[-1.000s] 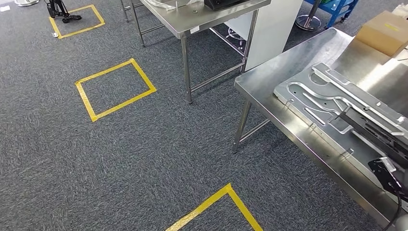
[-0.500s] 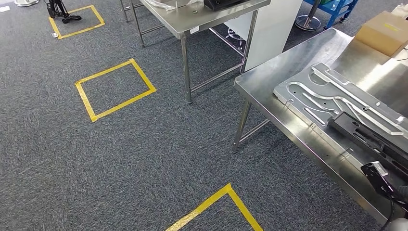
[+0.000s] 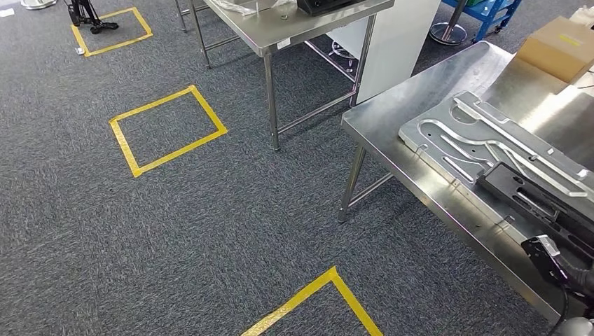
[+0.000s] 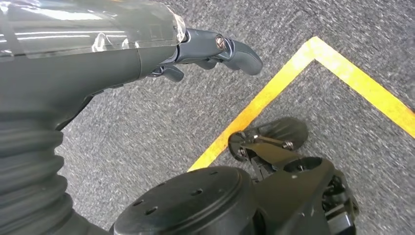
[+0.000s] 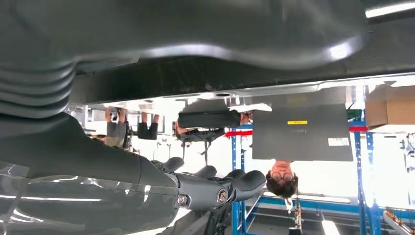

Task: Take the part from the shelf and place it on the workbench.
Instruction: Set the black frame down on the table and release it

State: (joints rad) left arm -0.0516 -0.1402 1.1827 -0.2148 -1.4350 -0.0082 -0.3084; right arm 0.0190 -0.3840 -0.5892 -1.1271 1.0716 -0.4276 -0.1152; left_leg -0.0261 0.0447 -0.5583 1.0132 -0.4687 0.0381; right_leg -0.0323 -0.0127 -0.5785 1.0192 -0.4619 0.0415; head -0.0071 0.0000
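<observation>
The black elongated part (image 3: pixel 532 199) lies flat on a grooved silver plate (image 3: pixel 448 133) on the steel workbench (image 3: pixel 420 105) at the right of the head view. My right wrist (image 3: pixel 550 255) hovers over the part's near end at the bench's front edge. In the right wrist view the dark part (image 5: pixel 205 81) runs close by my right hand (image 5: pixel 210 188). Its fingers (image 5: pixel 240 183) are stretched out, with a bright gap between them and the part. My left hand (image 4: pixel 210 51) hangs over the carpet with loosely extended fingers, holding nothing.
A cardboard box (image 3: pixel 560 45) sits at the workbench's far end. A second steel table (image 3: pixel 280 31) stands behind, and a blue cart (image 3: pixel 490 10) beyond it. Yellow tape squares (image 3: pixel 168 129) mark the grey carpet. A person (image 5: pixel 281 178) stands beyond the bench.
The black part slid towards me and left along the silver plate, then settled. My right wrist rose slightly at the bench's front edge.
</observation>
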